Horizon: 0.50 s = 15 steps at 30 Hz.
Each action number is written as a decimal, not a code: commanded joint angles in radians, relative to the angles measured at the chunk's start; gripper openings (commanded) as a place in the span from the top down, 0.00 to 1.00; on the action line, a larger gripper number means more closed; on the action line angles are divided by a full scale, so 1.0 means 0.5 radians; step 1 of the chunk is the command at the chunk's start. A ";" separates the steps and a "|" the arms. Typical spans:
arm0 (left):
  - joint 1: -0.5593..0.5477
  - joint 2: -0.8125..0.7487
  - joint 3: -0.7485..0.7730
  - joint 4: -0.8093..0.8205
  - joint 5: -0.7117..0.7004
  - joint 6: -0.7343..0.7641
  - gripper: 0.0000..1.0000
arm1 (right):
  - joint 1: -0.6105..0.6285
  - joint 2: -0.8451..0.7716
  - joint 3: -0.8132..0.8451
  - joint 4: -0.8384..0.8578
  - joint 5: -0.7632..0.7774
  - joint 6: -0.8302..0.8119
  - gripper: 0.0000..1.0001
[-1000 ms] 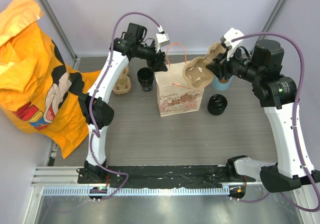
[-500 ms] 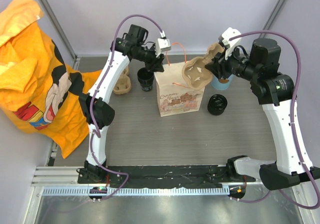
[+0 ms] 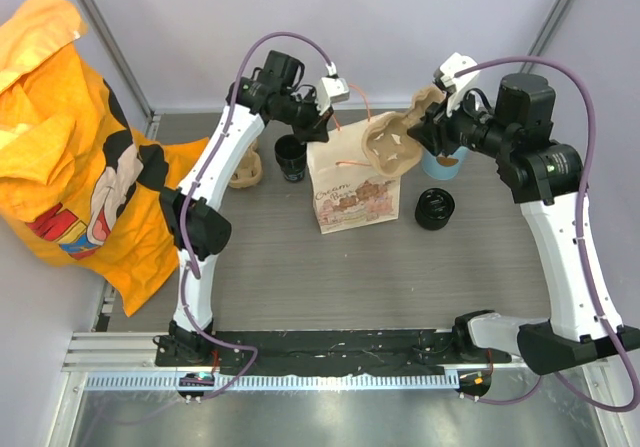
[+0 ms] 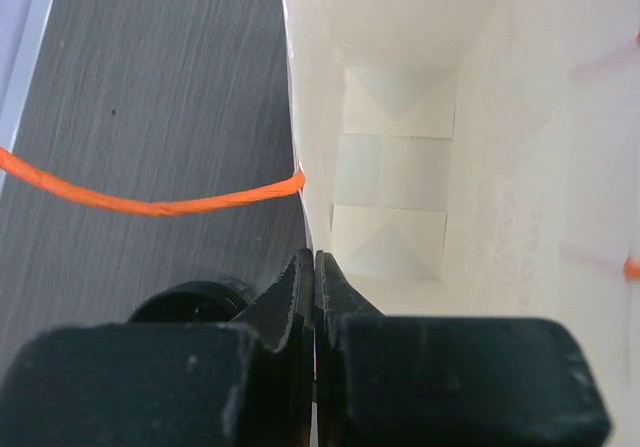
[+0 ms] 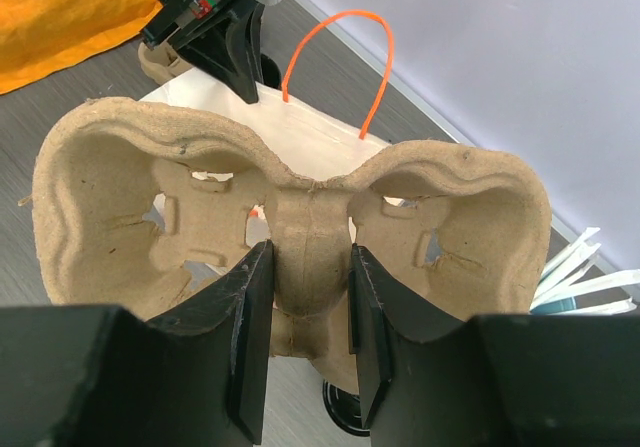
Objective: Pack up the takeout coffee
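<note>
A white paper bag [image 3: 357, 189] stands open mid-table. My left gripper [image 3: 322, 117] is at its top left rim, jaws shut on the bag wall [image 4: 312, 207]; the bag's inside [image 4: 400, 167] looks bare. One black takeout coffee [image 3: 291, 157] stands just left of the bag, its rim [image 4: 190, 302] showing below my left fingers. Another black lidded cup [image 3: 434, 208] sits right of the bag. My right gripper [image 3: 428, 130] holds a brown pulp carrier [image 3: 392, 143] over the bag's right rim, jaws shut on the carrier's middle post [image 5: 310, 257].
A second pulp carrier [image 3: 243, 167] lies left of the black cup. A light-blue cup [image 3: 441, 165] of white straws [image 5: 580, 267] stands behind the right cup. An orange cloth [image 3: 70, 147] drapes the left side. The bag's orange handles [image 4: 150, 205] stick out.
My left gripper has closed on the bag's rim. The right arm still holds the carrier above the bag.
</note>
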 commanded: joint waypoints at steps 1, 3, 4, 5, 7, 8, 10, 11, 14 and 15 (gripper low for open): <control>-0.086 -0.229 -0.186 0.089 -0.243 -0.321 1.00 | -0.003 0.046 0.080 0.114 -0.054 0.096 0.65; -0.116 -0.294 -0.272 0.144 -0.325 -0.459 1.00 | 0.001 0.083 0.098 0.136 -0.085 0.139 0.65; -0.129 -0.346 -0.345 0.156 -0.353 -0.499 1.00 | 0.004 0.095 0.123 0.148 -0.091 0.151 0.65; -0.144 -0.371 -0.380 0.172 -0.402 -0.578 1.00 | 0.007 0.123 0.138 0.154 -0.100 0.170 0.65; -0.187 -0.408 -0.453 0.203 -0.537 -0.634 1.00 | 0.007 0.141 0.153 0.194 -0.106 0.194 0.65; -0.196 -0.438 -0.478 0.215 -0.577 -0.668 1.00 | 0.010 0.145 0.160 0.213 -0.109 0.204 0.65; -0.212 -0.451 -0.506 0.243 -0.681 -0.812 1.00 | 0.010 0.157 0.169 0.256 -0.131 0.250 0.65; -0.215 -0.448 -0.500 0.230 -0.685 -0.846 1.00 | 0.010 0.163 0.184 0.262 -0.146 0.265 0.65; -0.215 -0.448 -0.457 0.194 -0.758 -1.021 1.00 | 0.016 0.197 0.209 0.293 -0.223 0.332 0.65; -0.227 -0.448 -0.447 0.172 -0.786 -1.085 1.00 | 0.022 0.215 0.215 0.296 -0.235 0.360 0.65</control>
